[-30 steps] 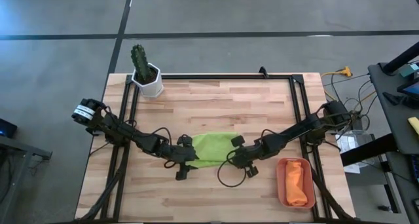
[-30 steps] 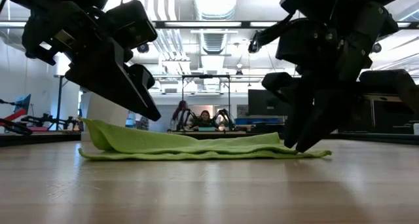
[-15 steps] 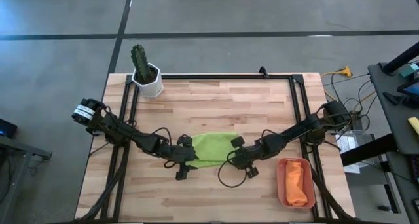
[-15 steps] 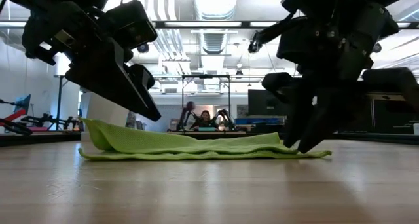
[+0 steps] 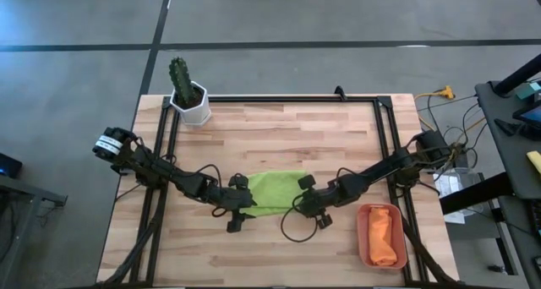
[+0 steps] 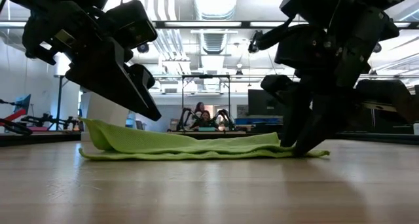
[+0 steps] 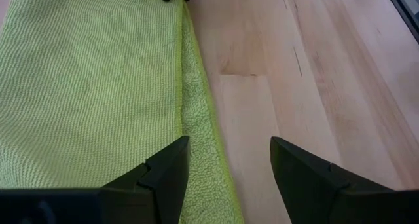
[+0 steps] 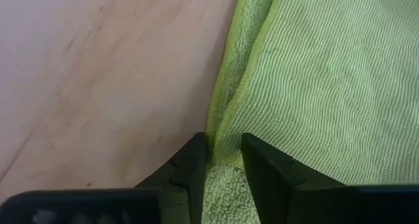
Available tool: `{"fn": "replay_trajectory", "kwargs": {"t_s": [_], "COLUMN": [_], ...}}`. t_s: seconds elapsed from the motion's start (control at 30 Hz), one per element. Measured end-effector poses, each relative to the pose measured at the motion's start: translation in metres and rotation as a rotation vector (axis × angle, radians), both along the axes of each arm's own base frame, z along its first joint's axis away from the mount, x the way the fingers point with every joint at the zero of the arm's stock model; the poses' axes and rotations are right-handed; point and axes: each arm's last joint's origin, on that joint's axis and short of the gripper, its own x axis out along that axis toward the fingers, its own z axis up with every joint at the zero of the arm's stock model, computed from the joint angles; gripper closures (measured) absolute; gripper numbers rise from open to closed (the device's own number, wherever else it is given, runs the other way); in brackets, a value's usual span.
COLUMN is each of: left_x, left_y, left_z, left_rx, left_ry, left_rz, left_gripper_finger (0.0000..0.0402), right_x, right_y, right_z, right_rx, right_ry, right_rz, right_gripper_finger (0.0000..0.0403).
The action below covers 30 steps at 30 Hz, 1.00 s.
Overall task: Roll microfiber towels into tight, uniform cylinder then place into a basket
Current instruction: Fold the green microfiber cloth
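High view: orange towel [image 5: 383, 237] fills basket [image 5: 363, 238].

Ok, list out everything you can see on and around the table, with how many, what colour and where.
green towel: one, lime green, lying folded flat at the table's middle, between the two arms.
orange towel: one, bright orange, lying in the basket.
basket: one, terracotta, near right corner of the table.
cactus pot: one, white with a green cactus, far left corner.
table: one, light wood with a black frame.
people: at a desk far behind the table, low view.
left tool: open, over the green towel's near left edge.
right tool: fingers narrowly apart, closing on the towel's near right edge.
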Motion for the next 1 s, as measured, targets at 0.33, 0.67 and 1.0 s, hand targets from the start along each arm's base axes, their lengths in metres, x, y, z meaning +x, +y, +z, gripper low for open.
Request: {"fn": "replay_trajectory", "kwargs": {"t_s": [0.33,0.67,1.0], "left_x": [-0.0001,-0.0001,-0.0001], "left_y": [-0.0002,-0.0002,-0.0001], "left_z": [-0.0001,-0.0001,-0.0001], "left_rx": [0.0,0.0,0.0], "left_ry": [0.001,0.001,0.001], "left_rz": [-0.001,-0.001,0.0], "left_gripper_finger": [0.0207,0.0207,0.0207], "right_x": [-0.0009,-0.0013,-0.0004], "right_y": [0.0011,0.0024,0.0006], "right_z": [-0.0003,-0.0003,-0.0001], "right_rx": [0.038,0.084,0.135], "right_ry": [0.018,0.032,0.04], "right_rz": [0.021,0.039,-0.009], "right_gripper_finger": [0.0343,0.0344,0.0278]}}
